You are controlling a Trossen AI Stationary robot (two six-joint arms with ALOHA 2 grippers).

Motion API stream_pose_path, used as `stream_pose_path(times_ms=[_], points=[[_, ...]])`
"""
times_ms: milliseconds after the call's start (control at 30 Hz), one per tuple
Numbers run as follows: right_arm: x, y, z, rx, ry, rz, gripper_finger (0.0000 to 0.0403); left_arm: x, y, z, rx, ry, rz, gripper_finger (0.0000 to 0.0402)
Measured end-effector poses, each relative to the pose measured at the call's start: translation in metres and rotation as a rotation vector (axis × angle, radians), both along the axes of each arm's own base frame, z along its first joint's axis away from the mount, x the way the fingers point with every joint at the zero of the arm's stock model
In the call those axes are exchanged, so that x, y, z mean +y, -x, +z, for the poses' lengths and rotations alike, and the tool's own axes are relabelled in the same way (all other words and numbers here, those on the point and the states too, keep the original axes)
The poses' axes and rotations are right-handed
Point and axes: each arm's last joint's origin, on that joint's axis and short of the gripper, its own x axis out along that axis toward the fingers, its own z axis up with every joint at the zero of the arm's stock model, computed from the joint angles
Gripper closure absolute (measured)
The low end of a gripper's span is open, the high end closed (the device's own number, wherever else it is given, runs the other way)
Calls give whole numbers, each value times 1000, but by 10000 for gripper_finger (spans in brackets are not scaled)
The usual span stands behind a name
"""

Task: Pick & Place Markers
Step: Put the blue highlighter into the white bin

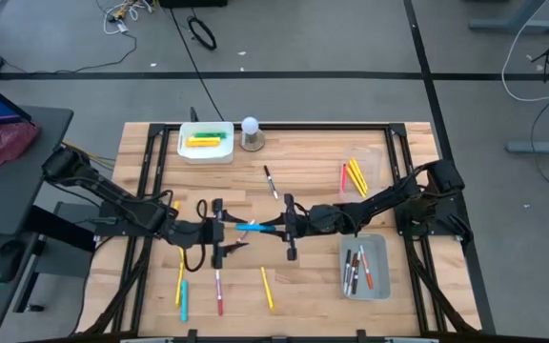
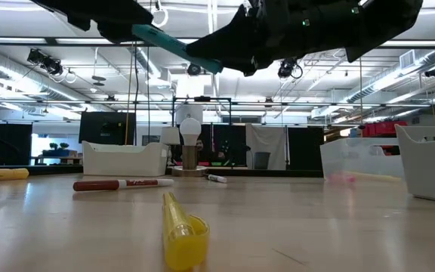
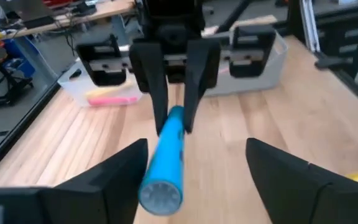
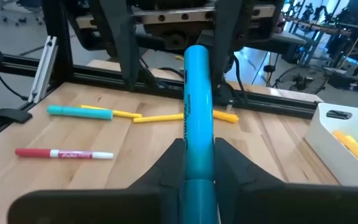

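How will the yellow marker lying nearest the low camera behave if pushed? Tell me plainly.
The yellow marker has a round, slim barrel, so it probably rolls sideways when nudged. It looks like rigid, light plastic, so likely stiff and easy to shift. Its smooth surface may slip in an end effector.

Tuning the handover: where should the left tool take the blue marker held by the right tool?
Grip the free half of the blue marker, the end pointing at the left tool. Come along its axis from the left, open fingers straddling the barrel. The right tool is shut on the other end, and the marker hangs roughly level above the table.
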Motion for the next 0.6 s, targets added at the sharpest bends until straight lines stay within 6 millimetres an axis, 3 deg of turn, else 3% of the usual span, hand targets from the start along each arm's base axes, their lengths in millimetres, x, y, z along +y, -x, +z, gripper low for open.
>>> stream_pose_path(times_ms=[500, 600], points=[[0, 0, -1, 7, 2, 2, 354, 9, -4, -1, 21, 5, 15, 319], [0, 0, -2, 7, 2, 6, 352, 9, -4, -1, 23, 13, 4, 327]])
